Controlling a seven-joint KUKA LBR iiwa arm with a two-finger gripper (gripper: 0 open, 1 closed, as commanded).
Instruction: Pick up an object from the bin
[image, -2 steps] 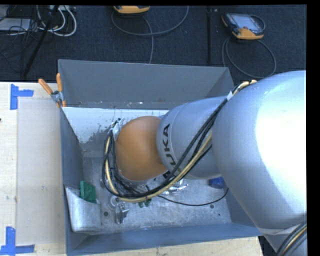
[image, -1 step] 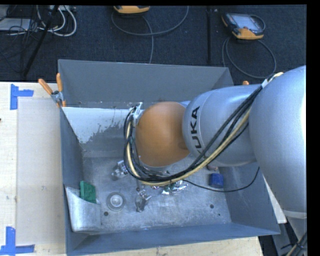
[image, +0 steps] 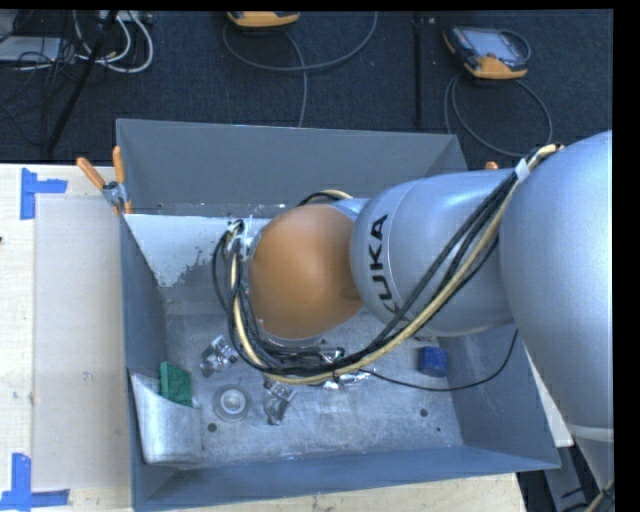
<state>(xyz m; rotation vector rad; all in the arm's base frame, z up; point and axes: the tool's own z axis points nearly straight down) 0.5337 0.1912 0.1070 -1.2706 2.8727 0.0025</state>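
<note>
My gripper (image: 246, 379) hangs low over the left half of the bin floor, under the orange wrist cover. Two metal fingertips show, one (image: 216, 354) to the left and one (image: 276, 402) nearer the front. They stand apart, so the gripper is open, with nothing between them. A small round pale cap (image: 232, 402) lies on the floor just in front of the gap, close to the nearer fingertip. A green block lies further left, against the left wall.
A small blue block (image: 432, 361) lies on the floor at the right, beside the arm. The arm and its cables cover the middle and back of the bin. The sloping walls stand close on the left and front.
</note>
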